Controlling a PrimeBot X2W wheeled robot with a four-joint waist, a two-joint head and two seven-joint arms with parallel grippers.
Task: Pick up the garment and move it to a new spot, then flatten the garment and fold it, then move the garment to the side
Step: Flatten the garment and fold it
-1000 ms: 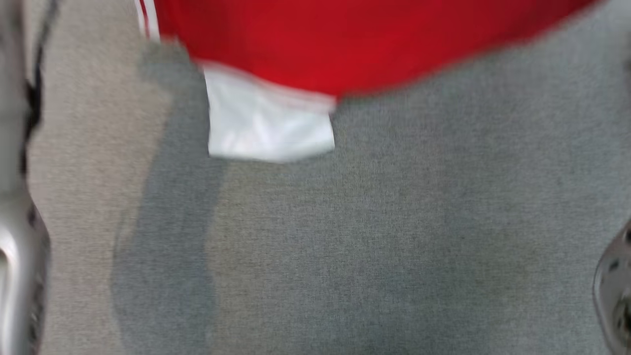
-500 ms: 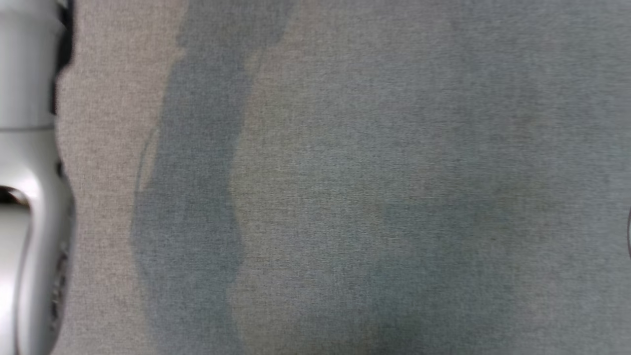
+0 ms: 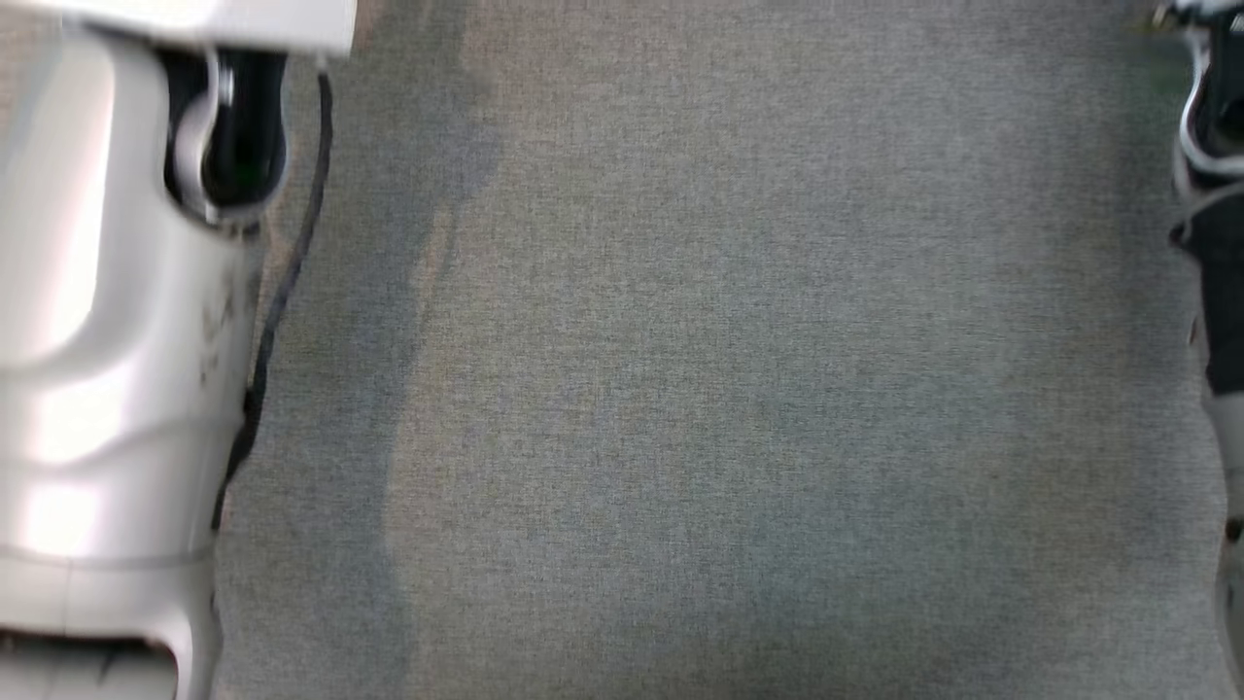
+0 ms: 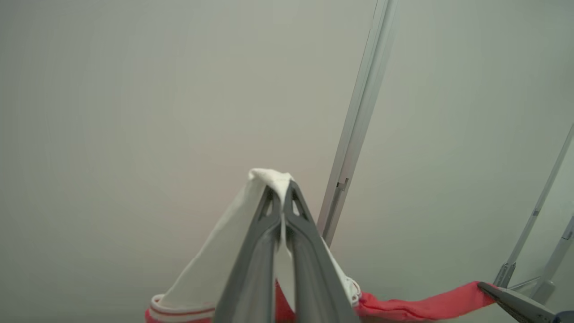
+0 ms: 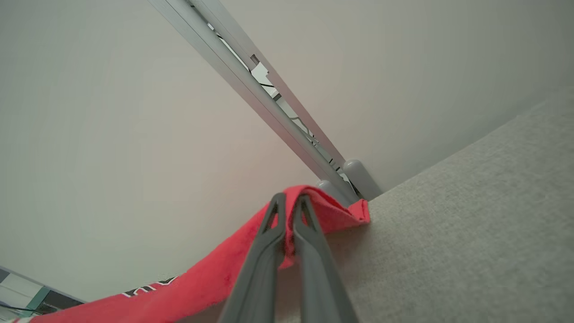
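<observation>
Your left gripper (image 4: 281,190) pinches the white trim of the garment (image 4: 210,269), and your right gripper (image 5: 291,200) pinches a red edge; the cloth hangs strung between them. You're mid-carry, I'd judge. Next, lower it evenly onto the grey table (image 3: 739,369), keeping both corners taut.

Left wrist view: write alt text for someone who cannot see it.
The left gripper, fingers shut, holds a white part of a red garment before a pale wall. A metal post rises behind, and the right gripper pinches the red cloth at lower right.
</observation>
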